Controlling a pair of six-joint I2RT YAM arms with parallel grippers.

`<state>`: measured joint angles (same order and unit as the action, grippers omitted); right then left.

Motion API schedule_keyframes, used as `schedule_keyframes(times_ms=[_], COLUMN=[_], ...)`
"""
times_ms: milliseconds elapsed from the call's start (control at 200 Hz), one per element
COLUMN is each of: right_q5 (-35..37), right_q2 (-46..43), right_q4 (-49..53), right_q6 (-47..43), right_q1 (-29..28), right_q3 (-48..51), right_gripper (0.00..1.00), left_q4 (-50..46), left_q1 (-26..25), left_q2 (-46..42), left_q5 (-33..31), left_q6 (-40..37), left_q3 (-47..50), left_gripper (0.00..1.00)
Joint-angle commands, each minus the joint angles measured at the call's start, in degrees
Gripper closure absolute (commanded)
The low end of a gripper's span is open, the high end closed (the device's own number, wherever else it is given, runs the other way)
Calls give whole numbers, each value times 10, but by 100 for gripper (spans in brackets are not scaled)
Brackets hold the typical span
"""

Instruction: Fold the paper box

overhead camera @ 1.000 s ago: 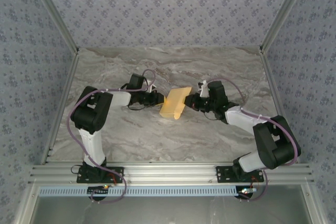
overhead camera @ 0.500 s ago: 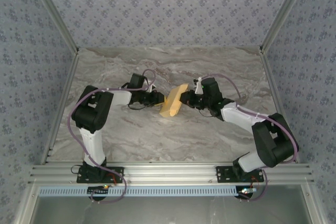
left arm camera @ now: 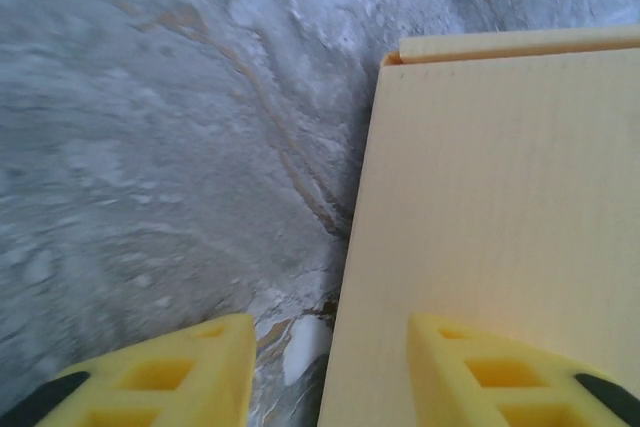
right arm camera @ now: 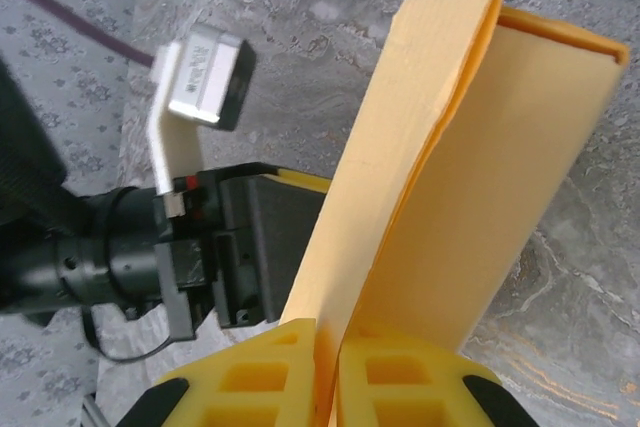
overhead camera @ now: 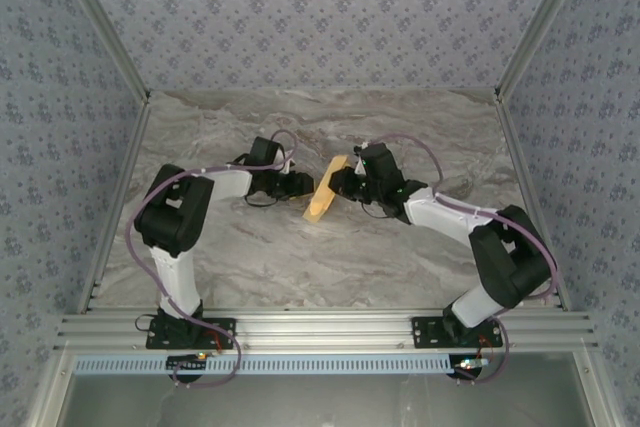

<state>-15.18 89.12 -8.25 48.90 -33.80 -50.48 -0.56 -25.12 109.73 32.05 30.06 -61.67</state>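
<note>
The paper box (overhead camera: 323, 190) is a yellow-orange cardboard piece standing tilted on edge at mid-table, between both arms. My right gripper (right arm camera: 328, 372) is shut on one thin panel of the paper box (right arm camera: 480, 197), whose layers splay apart above the fingers. From the top, the right gripper (overhead camera: 341, 184) meets the box from the right. My left gripper (overhead camera: 300, 186) sits just left of it. Its jaws are open, and the edge of a flat panel of the box (left arm camera: 500, 197) runs between the fingers (left arm camera: 160, 377). Nothing is clamped in the left gripper (left arm camera: 330, 372).
The marble table (overhead camera: 250, 247) is walled by patterned panels on three sides, with aluminium posts at the corners. An aluminium rail (overhead camera: 320, 327) runs along the near edge by the arm bases. The left gripper's black body (right arm camera: 230, 247) shows close behind the box.
The right gripper has swung left with the box, turning it from a broad face toward a narrow edge-on strip. The left gripper's jaws have opened off the box.
</note>
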Motion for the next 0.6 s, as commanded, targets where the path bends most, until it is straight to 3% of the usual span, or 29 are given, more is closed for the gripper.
schedule_keyframes(times_ms=[0,145,300,445,600], right_q5=[55,65,66,66,66], right_q2=[26,43,58,66,71], right_q4=[53,56,58,57,59], right_q6=[-6,-8,-9,-10,-11], right_q1=[-4,-12,-13,-15,-16], right_q3=[-15,-35,-50,-60,-64], right_gripper=[89,89,89,89,89], left_q4=[-32,-25,39,96,133], left_q1=[3,3,-12,-65,-136], left_q2=[-79,-182,-306,-382,-393], left_q5=[-107,-201,-214,-227,-273], left_q6=[-32,-39,-36,-68,-108], left_q3=[22,93,202,267,280], left_gripper=[52,45,35,28,22])
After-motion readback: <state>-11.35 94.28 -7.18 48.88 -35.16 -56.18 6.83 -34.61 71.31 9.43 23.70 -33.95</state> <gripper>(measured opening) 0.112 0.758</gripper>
